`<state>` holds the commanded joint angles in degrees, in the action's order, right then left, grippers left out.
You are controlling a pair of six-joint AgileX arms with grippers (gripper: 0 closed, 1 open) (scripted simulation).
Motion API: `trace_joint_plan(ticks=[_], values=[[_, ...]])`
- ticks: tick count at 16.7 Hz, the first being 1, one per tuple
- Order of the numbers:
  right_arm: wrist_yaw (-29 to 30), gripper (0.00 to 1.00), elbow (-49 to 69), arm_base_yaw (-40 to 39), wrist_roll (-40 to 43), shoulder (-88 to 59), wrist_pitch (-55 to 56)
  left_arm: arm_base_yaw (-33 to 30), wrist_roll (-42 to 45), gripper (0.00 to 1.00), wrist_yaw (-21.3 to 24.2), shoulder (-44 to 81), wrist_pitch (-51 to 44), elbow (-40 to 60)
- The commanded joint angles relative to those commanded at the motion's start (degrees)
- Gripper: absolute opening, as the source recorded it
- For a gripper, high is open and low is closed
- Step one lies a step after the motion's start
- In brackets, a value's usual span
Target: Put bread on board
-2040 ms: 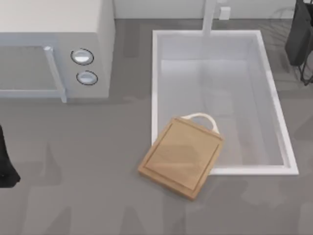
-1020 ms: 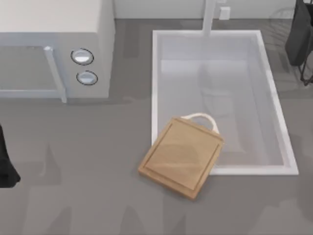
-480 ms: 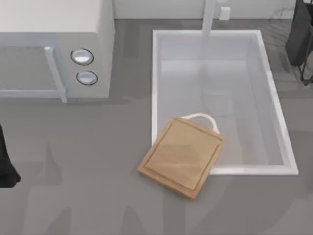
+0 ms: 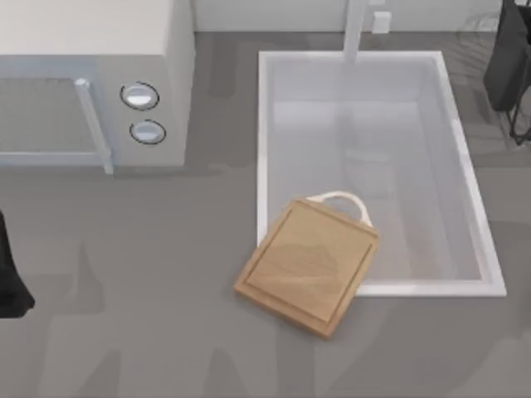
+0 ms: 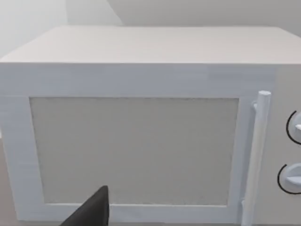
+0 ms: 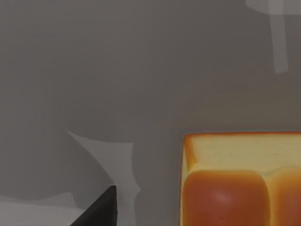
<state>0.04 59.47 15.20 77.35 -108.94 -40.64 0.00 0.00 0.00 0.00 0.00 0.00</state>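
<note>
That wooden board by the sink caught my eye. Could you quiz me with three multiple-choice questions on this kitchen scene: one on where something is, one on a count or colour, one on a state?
1. Where does the board lie?
A. Inside the microwave
B. On the counter, with its handle end over the sink's corner
C. Flat on the sink floor

2. How many round knobs does the microwave show in the top view?
A. Two
B. Four
C. None

3. What is on the board right now?
A. The bread
B. A knife
C. Nothing

Answers:
1. B: the top view shows its cream loop handle reaching over the rim of the sink.
2. A: two knobs sit one above the other beside the door handle.
3. C: its surface is bare, while the bread shows in the right wrist view, lying on grey counter.
</note>
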Motion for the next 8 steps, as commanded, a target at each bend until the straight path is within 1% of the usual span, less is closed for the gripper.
trace_joint_plan(ticks=[8], values=[[0.0,0.10,0.0,0.0,0.0,0.0,0.0,0.0,0.0,1.00,0.0,0.0,0.0,0.0]])
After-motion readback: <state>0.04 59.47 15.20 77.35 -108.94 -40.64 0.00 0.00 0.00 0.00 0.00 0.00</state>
